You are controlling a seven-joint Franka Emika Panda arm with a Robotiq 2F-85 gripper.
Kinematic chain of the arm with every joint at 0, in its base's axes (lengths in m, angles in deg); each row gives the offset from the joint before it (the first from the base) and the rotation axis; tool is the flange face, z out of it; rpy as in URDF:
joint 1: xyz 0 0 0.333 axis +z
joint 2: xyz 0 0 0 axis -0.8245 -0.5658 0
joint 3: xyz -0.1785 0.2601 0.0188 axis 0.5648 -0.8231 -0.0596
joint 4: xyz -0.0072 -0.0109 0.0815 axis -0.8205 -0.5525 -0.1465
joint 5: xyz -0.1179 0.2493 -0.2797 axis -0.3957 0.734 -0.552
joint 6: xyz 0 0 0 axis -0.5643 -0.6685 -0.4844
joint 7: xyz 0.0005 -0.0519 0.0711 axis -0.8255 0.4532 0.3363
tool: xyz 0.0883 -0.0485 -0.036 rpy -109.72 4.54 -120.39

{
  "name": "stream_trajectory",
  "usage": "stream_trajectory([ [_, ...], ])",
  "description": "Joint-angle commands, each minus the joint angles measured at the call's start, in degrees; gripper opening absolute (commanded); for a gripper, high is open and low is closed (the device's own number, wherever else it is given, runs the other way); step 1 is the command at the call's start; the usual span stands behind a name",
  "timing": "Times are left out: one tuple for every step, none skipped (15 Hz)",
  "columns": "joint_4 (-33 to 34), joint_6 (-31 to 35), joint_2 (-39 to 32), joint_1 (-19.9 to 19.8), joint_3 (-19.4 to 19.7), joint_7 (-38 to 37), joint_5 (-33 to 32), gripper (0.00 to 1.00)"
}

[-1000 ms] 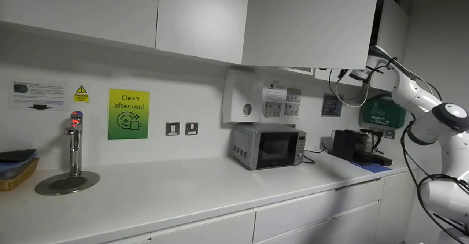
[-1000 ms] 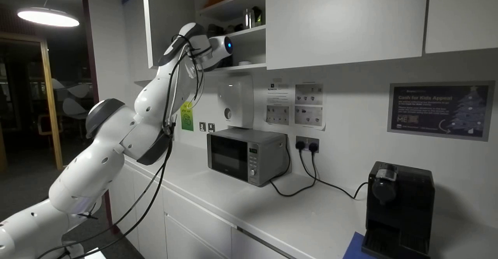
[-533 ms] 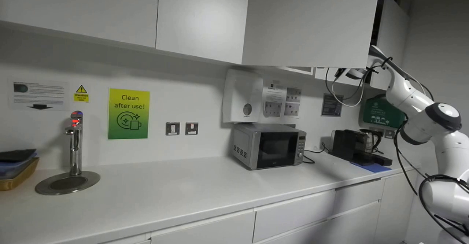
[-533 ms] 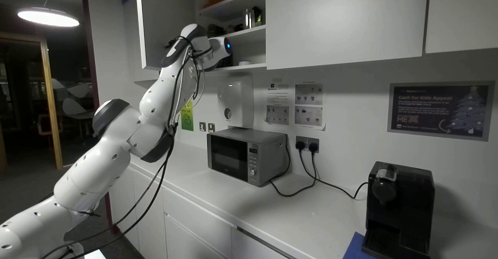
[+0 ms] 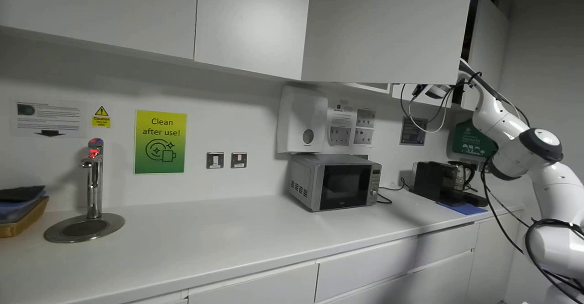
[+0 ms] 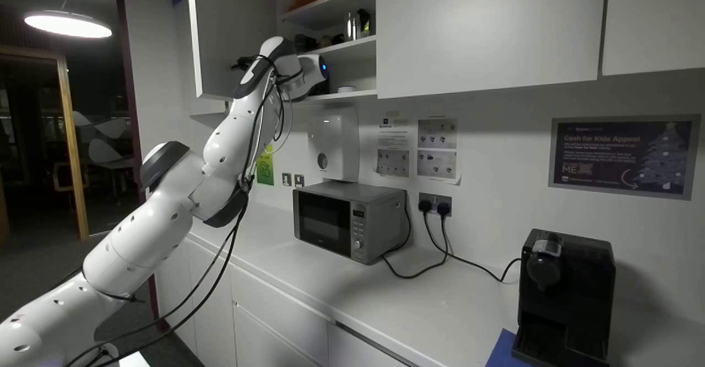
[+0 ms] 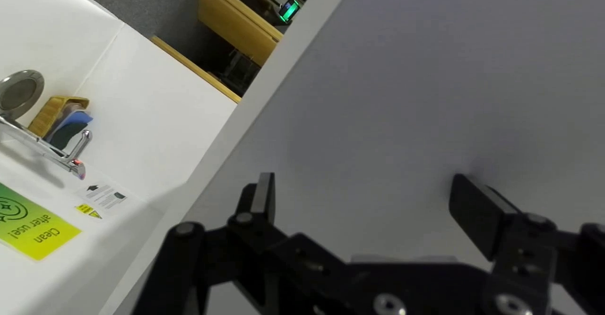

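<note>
Cupbd door (image 7: pixel 401 78) before gripper (image 7: pixel 361 178); m'wave (image 5: pixel 344 183) on counter (image 5: pixel 205 240), R of 2 wall switches (image 5: pixel 238 160).

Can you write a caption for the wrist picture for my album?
Open gripper facing a cabinet door, with a bright sign beyond its edge.

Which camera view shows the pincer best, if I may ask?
The wrist view: the pincer is close up there, its fingers plainly spread apart. In an exterior view, only a small dark part of it shows beyond the arm; in an exterior view, the door seems to hide it.
</note>
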State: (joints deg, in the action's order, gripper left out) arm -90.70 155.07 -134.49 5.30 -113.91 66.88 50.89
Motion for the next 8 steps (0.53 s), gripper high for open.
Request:
stream_trajectory([
  [5.48,-3.31,-0.39,4.48,1.4,-0.63,-0.64,1.0],
  [6.25,-3.83,-0.44,5.19,1.77,-0.69,-0.64,1.0],
  [6.95,-4.12,-0.45,5.84,2.07,-0.73,-0.66,1.0],
  [7.7,-4.47,-0.43,6.49,2.36,-0.8,-0.68,1.0],
  [8.37,-4.87,-0.42,7.1,2.72,-0.89,-0.71,1.0],
  [9.01,-5.2,-0.43,7.67,3.04,-0.98,-0.72,1.0],
  [9.59,-5.49,-0.43,8.21,3.3,-1.0,-0.75,1.0],
  [10.18,-5.75,-0.41,8.73,3.51,-1.05,-0.8,1.0],
])
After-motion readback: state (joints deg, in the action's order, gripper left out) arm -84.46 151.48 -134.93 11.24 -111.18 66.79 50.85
